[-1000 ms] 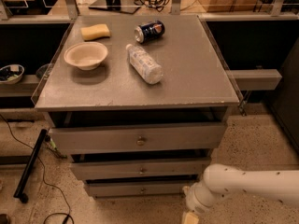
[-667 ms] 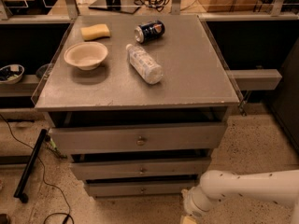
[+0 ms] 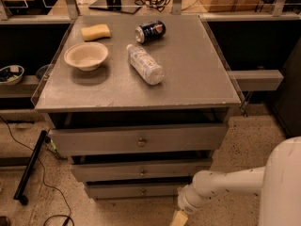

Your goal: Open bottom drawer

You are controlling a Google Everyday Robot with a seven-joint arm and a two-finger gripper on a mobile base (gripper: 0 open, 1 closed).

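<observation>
A grey cabinet holds three stacked drawers under a flat top. The bottom drawer is the narrowest front, low near the floor, with a small round knob at its centre. My white arm reaches in from the lower right. The gripper hangs at the picture's bottom edge, slightly left of and below the bottom drawer's right end, mostly cut off.
On the cabinet top lie a tan bowl, a yellow sponge, a blue can on its side and a plastic bottle on its side. A black bar and cables lie on the floor at left. Shelves flank both sides.
The arm has shifted a little left toward the cabinet. The drawers and the objects on top have not moved.
</observation>
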